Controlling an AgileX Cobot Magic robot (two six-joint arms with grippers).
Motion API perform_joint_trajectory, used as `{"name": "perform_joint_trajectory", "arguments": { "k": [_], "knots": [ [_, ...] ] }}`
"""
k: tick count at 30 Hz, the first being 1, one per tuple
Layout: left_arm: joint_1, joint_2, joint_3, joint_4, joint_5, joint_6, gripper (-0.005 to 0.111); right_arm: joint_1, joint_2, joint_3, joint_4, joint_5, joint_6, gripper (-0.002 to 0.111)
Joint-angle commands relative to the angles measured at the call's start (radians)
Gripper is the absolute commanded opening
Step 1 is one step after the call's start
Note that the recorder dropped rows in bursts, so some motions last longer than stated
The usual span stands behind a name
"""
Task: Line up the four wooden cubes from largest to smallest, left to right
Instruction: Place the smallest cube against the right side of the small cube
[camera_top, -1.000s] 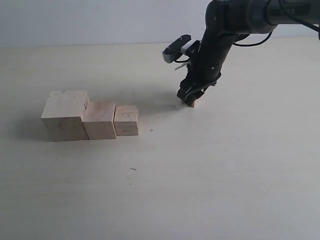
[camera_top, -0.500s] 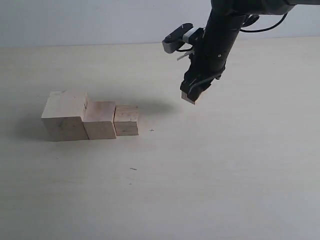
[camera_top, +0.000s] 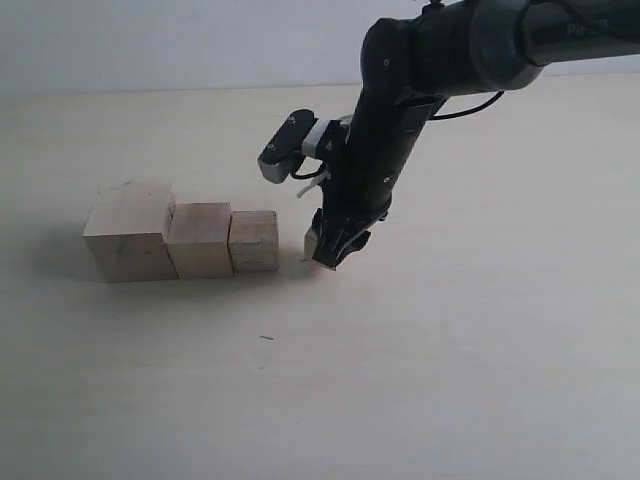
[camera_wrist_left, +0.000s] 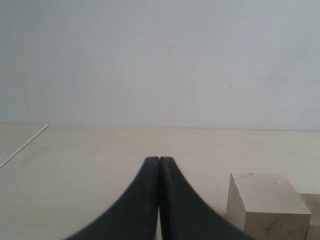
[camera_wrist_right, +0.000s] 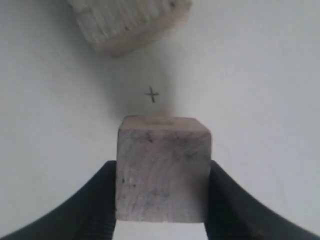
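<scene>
Smallest cube (camera_wrist_right: 163, 167) is clamped in the right gripper (camera_top: 328, 252).
It is held just beside the three-cube row (camera_top: 200, 240), near the middle of the desk (camera_top: 480, 360); the left gripper (camera_wrist_left: 159, 167) is pressed together.

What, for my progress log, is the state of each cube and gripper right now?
largest cube: on the table, left end of the row.
second cube: on the table, beside the largest cube.
third cube: on the table, right end of the row.
smallest cube: clamped by the right gripper, just right of the third cube, apart from it.
right gripper: shut on the smallest cube.
left gripper: shut, empty.
</scene>
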Motion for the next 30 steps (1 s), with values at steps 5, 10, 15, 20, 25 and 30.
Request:
{"name": "perform_joint_trajectory", "arguments": {
  "k": [5, 10, 15, 20, 25, 30],
  "knots": [
    [0.002, -0.007, 0.003, -0.010, -0.003, 0.001, 0.003, 0.028, -0.008, 0.006, -0.007, -0.053, -0.111, 0.000],
    [0.002, -0.007, 0.003, -0.010, -0.003, 0.001, 0.003, 0.028, -0.008, 0.006, -0.004, -0.084, -0.235, 0.000],
    [0.002, -0.007, 0.003, -0.010, -0.003, 0.001, 0.003, 0.028, 0.007, 0.006, -0.004, -0.093, -0.273, 0.000],
    [0.002, -0.007, 0.003, -0.010, -0.003, 0.001, 0.003, 0.028, 0.042, 0.006, -0.004, -0.100, -0.292, 0.000],
    [0.002, -0.007, 0.003, -0.010, -0.003, 0.001, 0.003, 0.028, 0.072, 0.006, -0.002, -0.119, -0.312, 0.000],
    [0.002, -0.007, 0.003, -0.010, -0.003, 0.001, 0.003, 0.028, 0.083, 0.003, 0.011, -0.146, -0.342, 0.000]
  ]
}}
